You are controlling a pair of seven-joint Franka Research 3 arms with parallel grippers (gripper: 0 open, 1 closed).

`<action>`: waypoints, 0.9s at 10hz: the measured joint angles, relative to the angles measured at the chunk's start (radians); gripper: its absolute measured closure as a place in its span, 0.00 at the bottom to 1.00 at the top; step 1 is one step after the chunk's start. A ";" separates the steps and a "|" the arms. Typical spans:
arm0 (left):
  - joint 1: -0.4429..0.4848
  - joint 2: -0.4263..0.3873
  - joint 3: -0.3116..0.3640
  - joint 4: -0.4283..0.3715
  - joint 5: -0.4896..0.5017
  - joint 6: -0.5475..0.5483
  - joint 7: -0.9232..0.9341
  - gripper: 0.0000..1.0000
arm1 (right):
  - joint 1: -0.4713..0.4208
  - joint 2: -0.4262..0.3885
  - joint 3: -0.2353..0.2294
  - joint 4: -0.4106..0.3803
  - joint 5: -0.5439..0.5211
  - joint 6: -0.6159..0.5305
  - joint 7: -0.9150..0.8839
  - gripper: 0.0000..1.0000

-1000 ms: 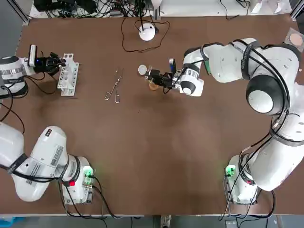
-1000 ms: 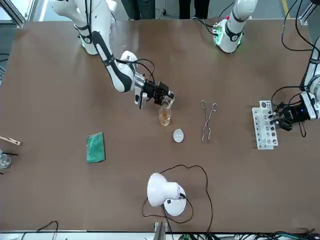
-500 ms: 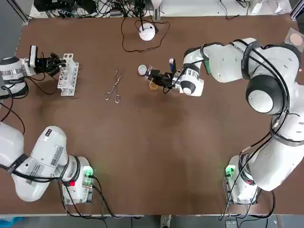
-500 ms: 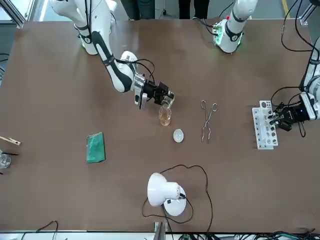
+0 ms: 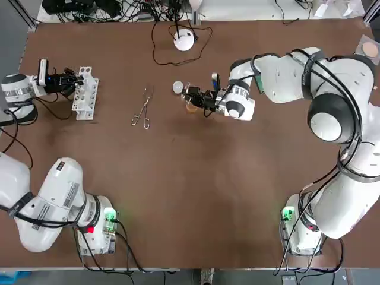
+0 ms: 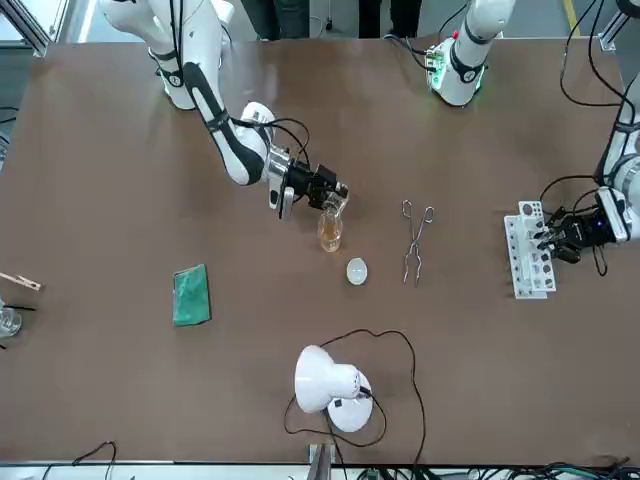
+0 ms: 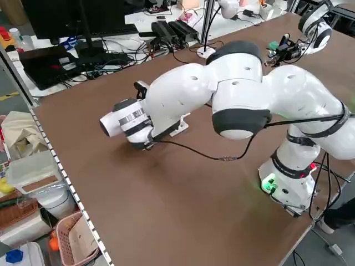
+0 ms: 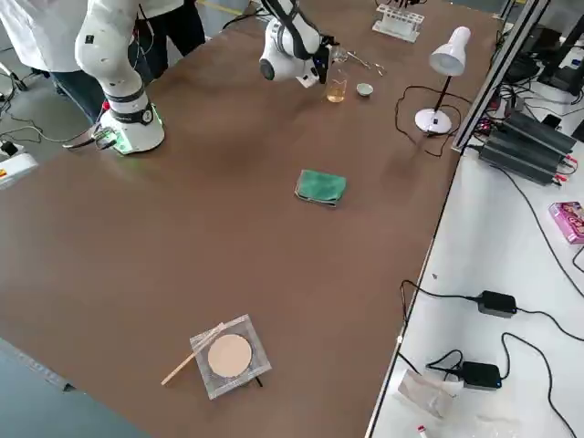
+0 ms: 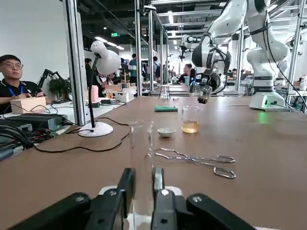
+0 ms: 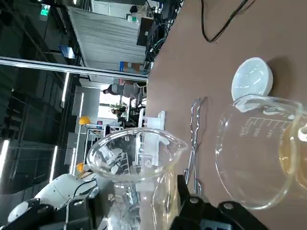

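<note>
Now, right gripper [image 5: 192, 95]: upper middle of the top view, fingers clamped on a small glass beaker [image 10: 137, 165].
small glass beaker: tilted, with its spout over the rim of the larger beaker [image 6: 329, 232].
larger beaker: upright on the table, right under the held one in the front view, with amber liquid in the bottom.
left gripper [image 5: 71, 79]: upper left of the top view, at the long side of the test tube rack [image 5: 85, 94], fingers pinched narrow around a test tube [image 9: 142, 143].
test tube: clear and upright between the fingers, lower end hidden behind them.
test tube rack: white, just right of the left gripper in the top view.
tongs [image 5: 142, 108]: flat on the table, between the rack and the larger beaker.
white dish [image 5: 177, 87]: just beside the larger beaker, up-left of it in the top view.
lamp [image 5: 184, 40]: top centre of the top view, cable looped beside it.
green cloth [image 6: 190, 295]: left of centre in the front view, well apart from the beakers.
</note>
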 joint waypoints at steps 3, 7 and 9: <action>-0.021 0.005 0.023 0.007 -0.003 0.000 0.000 0.78 | 0.000 0.000 0.000 0.000 -0.004 0.000 0.041 0.41; -0.022 0.005 0.023 0.009 -0.003 0.000 -0.007 0.78 | 0.000 0.000 0.000 0.000 -0.008 0.000 0.081 0.41; -0.022 0.005 0.023 0.009 -0.002 0.000 -0.007 0.77 | -0.001 0.000 -0.001 0.000 -0.010 0.000 0.095 0.41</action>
